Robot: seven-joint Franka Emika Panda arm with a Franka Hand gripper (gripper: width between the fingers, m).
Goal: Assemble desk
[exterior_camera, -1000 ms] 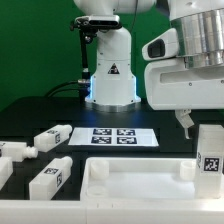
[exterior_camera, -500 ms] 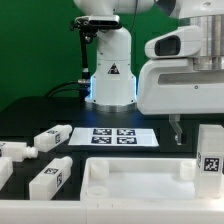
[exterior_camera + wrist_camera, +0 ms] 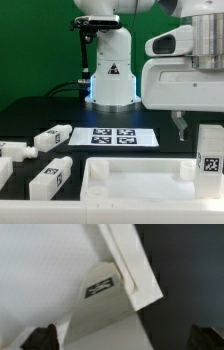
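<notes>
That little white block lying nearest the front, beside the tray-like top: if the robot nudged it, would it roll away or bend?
Probably neither. The leg has flat, square sides, so it would likely slide rather than roll. It looks like rigid plastic, so bending seems unlikely. It lies on a long side, so it should not tip easily.

words: none readable | sign: dark triangle (image 3: 113, 70) on arm base (image 3: 112, 92) | square tags: marker board (image 3: 120, 137), desk legs (image 3: 52, 135)
</notes>
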